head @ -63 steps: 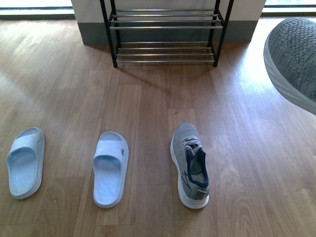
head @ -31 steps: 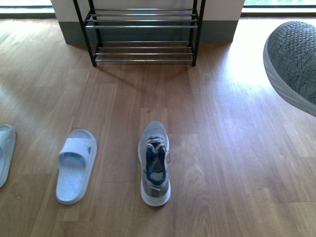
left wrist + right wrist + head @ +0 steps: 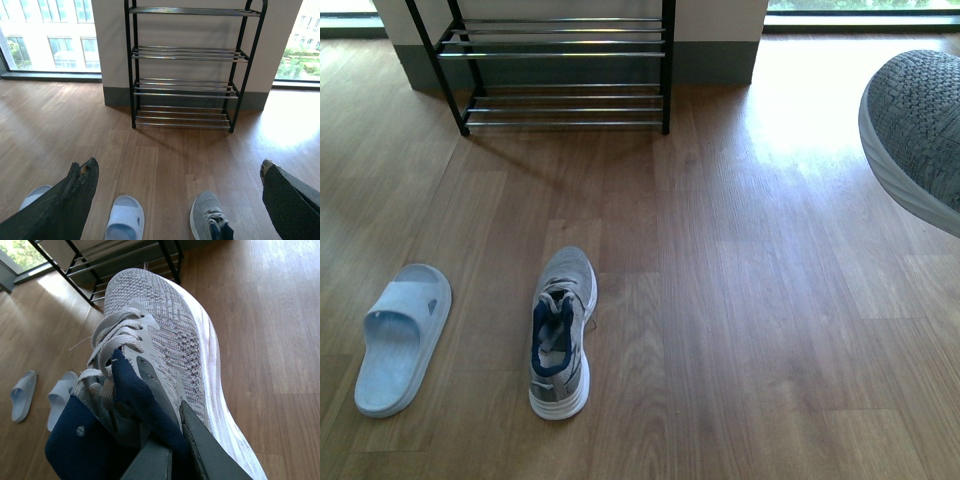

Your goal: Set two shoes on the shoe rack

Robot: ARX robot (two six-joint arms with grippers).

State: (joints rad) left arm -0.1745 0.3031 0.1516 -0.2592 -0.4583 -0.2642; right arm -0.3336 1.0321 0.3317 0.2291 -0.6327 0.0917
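The left hand (image 3: 177, 167) is spread wide and empty. Two pale blue slides (image 3: 125, 225) lie on the floor, the nearer at eight o'clock, with one grey sneaker (image 3: 562, 330) at seven. One shoe rack (image 3: 555, 65) stands at eleven. The right hand (image 3: 172, 440) grips the second sneaker (image 3: 920, 130) at three. It would be best carried toward eleven with the sole level and set onto the rods.

Left claw of mine (image 3: 178, 167): two broad charcoal-black wedge-shaped fingers (image 3: 60, 210), rough grainy pad faces, dull finish. Tips worn, tan-brown fraying along top edge (right-hand tip only). Right claw of mine (image 3: 167, 440): flat mid-grey slab fingers (image 3: 210, 455), smooth matte faces, straight bevelled edges, one narrowing to pointed tip.
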